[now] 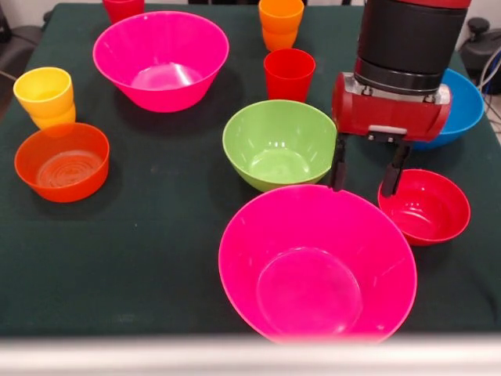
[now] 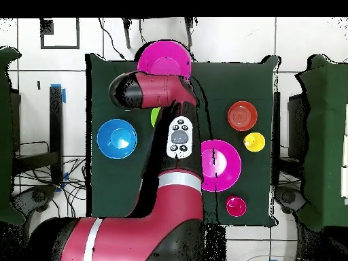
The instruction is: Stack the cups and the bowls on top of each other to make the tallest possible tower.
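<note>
My gripper (image 1: 366, 171) is open and empty. It hangs low between the lime-green bowl (image 1: 278, 141) and the small red bowl (image 1: 427, 205), over the far rim of the near hot-pink bowl (image 1: 317, 262). The second hot-pink bowl (image 1: 160, 59) stands at the far left, and the blue bowl (image 1: 462, 106) is partly hidden behind my arm. The translucent orange bowl (image 1: 63, 160) and the yellow cup (image 1: 45, 94) are at the left. The orange cup (image 1: 280, 23) and the red cup (image 1: 289, 74) stand far centre. Nothing is piled into a tower.
Another red cup (image 1: 123, 8) shows at the far edge. In the overhead view my arm (image 2: 178, 136) covers the gripper and most of the green bowl (image 2: 155, 117). The dark green table cloth (image 1: 156, 235) ends close in front of the near pink bowl.
</note>
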